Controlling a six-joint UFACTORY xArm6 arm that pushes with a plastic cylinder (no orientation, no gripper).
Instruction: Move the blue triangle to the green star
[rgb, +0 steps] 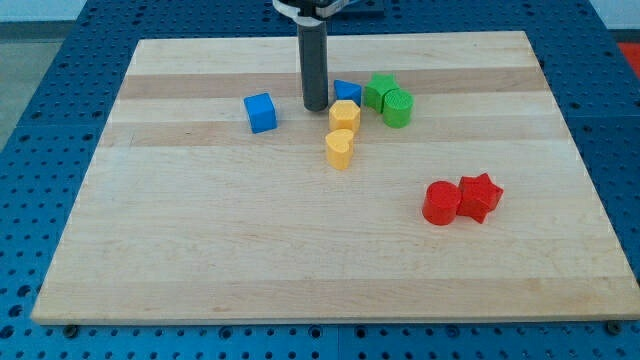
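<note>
The blue triangle (347, 90) lies near the board's top middle, partly hidden behind the yellow hexagon (344, 115). The green star (379, 89) sits just to its right, touching or nearly touching it. A green cylinder (398, 108) stands against the star's lower right. My tip (316, 107) rests on the board just left of the blue triangle, close beside it and the yellow hexagon.
A blue cube (260, 112) sits left of my tip. A yellow heart (340, 149) lies just below the yellow hexagon. A red cylinder (441, 203) and a red star (480, 196) stand together at the right. The wooden board (200, 270) lies on a blue perforated table.
</note>
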